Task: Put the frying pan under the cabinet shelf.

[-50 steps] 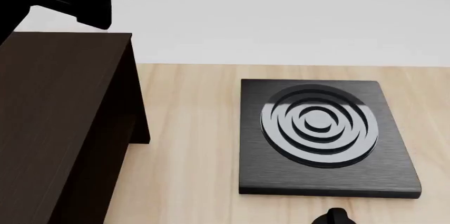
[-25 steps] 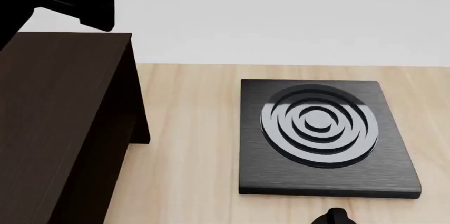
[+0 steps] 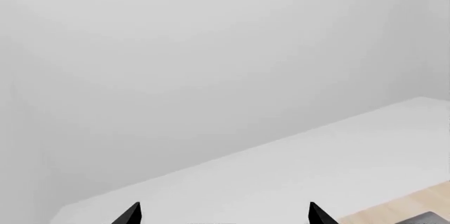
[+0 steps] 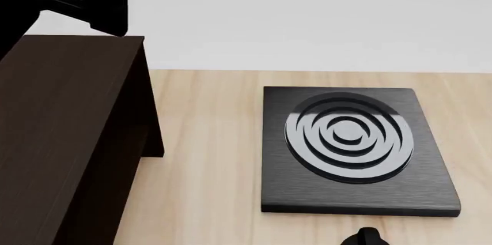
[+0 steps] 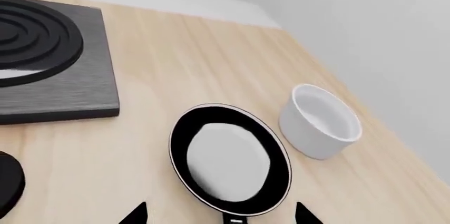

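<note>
Frying pan (image 5: 230,159) sits on wood surface (image 5: 183,55), between white bowl (image 5: 321,121) & black square plate (image 5: 49,60). Right hand (image 5: 219,214) open, empty, just above pan. Left hand (image 3: 223,214) open, empty, raised over cabinet shelf (image 4: 61,135).

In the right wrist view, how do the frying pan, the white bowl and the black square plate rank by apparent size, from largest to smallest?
1. Black square plate, though partly cut off by the frame.
2. Frying pan.
3. White bowl.
The pan lies nearer the camera, which exaggerates its size.

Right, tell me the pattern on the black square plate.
Raised concentric rings on the black square plate, glossy at the centre; clearest in the head view.
</note>
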`<state>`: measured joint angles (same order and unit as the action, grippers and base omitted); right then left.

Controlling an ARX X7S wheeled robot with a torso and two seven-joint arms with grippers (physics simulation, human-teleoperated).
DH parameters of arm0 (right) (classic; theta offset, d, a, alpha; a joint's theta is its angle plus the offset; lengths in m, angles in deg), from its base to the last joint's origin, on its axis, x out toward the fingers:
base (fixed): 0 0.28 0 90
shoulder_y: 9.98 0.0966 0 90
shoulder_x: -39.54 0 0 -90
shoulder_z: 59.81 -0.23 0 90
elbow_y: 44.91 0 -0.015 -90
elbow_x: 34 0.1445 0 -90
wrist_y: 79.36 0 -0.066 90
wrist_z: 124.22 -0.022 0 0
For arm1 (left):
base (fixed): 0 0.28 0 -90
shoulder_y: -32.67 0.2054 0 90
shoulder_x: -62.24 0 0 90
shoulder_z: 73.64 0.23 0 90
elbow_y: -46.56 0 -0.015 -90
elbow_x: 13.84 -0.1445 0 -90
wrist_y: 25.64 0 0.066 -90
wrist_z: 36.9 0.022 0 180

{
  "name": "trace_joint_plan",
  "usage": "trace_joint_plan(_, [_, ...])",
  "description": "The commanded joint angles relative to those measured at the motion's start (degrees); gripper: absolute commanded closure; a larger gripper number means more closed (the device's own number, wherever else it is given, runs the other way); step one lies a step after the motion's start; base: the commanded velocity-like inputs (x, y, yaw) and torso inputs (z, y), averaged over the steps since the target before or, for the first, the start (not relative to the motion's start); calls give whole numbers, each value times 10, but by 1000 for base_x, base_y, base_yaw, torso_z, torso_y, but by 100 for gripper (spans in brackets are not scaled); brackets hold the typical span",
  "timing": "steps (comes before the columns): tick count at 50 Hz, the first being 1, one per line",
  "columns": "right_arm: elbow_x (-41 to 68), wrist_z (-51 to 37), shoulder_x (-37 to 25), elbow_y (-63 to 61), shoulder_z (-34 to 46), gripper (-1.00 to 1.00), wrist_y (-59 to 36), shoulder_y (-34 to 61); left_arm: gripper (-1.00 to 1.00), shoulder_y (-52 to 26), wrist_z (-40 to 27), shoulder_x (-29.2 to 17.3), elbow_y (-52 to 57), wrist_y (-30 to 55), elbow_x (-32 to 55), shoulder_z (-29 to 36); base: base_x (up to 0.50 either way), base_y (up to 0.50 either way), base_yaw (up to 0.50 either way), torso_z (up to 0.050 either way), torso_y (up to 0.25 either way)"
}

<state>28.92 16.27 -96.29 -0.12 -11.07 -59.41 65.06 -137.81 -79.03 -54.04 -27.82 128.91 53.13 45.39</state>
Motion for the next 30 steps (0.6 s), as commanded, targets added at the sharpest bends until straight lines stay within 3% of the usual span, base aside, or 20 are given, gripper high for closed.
trace_joint_plan(1, [-33,28,12,15,0,-100,29,-28,-100,2,0,0,0,-2,3,1,0,0,0,0,0])
trace_joint_plan(30, [-107,80,35,77,20,-100,96,-70,-100,5,1,6,-4,-10,-3,16,0,0,0,0,0])
